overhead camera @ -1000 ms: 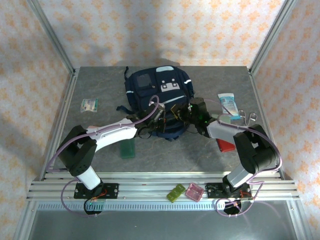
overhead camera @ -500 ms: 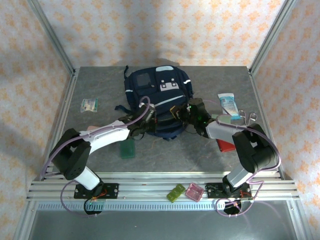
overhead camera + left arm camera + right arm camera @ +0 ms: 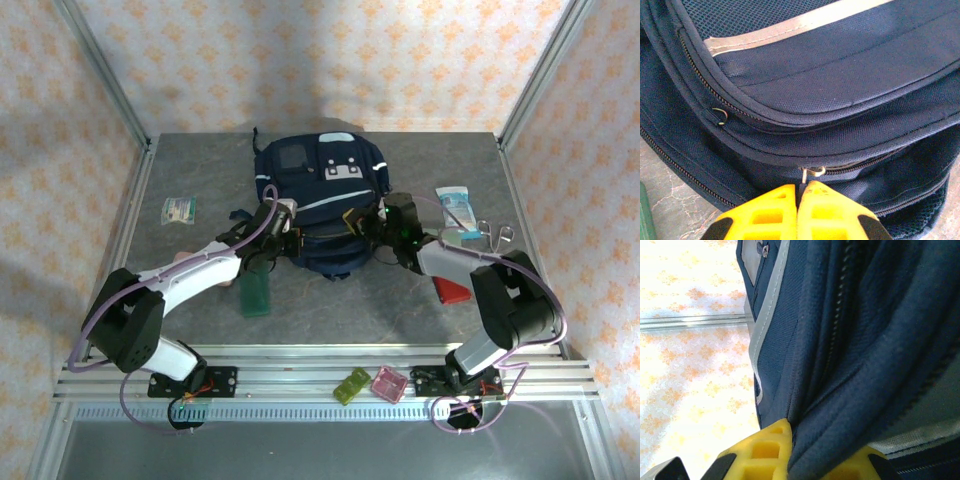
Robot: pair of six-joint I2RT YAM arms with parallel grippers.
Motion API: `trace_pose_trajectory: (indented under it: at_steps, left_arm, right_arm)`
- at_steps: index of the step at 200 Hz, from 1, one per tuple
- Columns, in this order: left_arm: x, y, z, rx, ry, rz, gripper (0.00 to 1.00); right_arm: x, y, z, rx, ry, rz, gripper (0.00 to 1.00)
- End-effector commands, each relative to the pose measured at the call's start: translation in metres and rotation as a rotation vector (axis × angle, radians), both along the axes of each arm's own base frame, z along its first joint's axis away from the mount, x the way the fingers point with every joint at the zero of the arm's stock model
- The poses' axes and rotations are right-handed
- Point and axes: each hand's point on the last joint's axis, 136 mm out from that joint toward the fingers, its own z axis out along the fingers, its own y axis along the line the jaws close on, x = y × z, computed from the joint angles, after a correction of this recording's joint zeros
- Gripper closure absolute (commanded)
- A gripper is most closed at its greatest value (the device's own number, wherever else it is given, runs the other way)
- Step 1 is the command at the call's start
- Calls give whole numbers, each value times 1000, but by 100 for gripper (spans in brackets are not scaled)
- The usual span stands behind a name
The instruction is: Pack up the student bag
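Probably limp, the student bag (image 3: 320,190) needs pinch holds — left gripper (image 3: 799,192) clenched on the zip pull (image 3: 811,172) at its tips, right gripper (image 3: 805,450) nipping a fabric fold.

**Bag mid-back, items around**

The bag (image 3: 318,195) lies on the table (image 3: 350,300), centre back. A packet (image 3: 179,209) lies to its left, a case (image 3: 256,294) before its left corner, a tube (image 3: 458,208) to its right. The left gripper (image 3: 275,238) meets its front-left edge, the right gripper (image 3: 372,227) its front-right.
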Motion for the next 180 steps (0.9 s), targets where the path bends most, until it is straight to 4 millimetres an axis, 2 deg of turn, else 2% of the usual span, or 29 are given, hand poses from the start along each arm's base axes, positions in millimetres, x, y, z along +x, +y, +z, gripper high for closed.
trace_pose_trajectory:
  at_steps: [1, 20, 29, 51, 84, 99, 114, 128, 144, 159, 180]
  left_arm:
    - [-1, 42, -26, 146, 51, 127, 100]
    - [-3, 17, -21, 114, 34, 82, 100]
    - [-4, 6, -19, 94, 31, 67, 100]
    - [-4, -17, -15, 47, 22, 37, 100]
    - [-8, -36, -12, 19, 17, 8, 100]
    - [-10, -41, -10, 11, 15, 3, 100]
    - [-13, -45, -9, 2, 13, -1, 100]
    - [-15, -43, -11, 4, 16, 5, 100]
    - [-17, -34, -15, 39, 17, 24, 100]
    - [-18, -20, -19, 87, 22, 49, 100]
    - [-16, 12, -25, 133, 32, 115, 100]
  right_arm:
    - [31, -27, 25, -30, -87, -96, 95]
    - [24, -8, 32, -9, -109, -48, 68]
    - [21, 0, 32, -3, -109, -35, 64]
    - [8, 22, 28, 24, -94, 4, 60]
    - [-7, 49, 4, 29, -25, 45, 59]
    - [-12, 63, -4, 38, -7, 68, 63]
    - [-13, 71, -11, 45, 4, 79, 83]
    - [-11, 71, -15, 40, 9, 70, 95]
    - [-9, 67, -17, 23, 5, 56, 100]
    - [-8, 64, -16, 12, -1, 45, 100]
    - [-6, 51, -14, 1, -15, 8, 100]
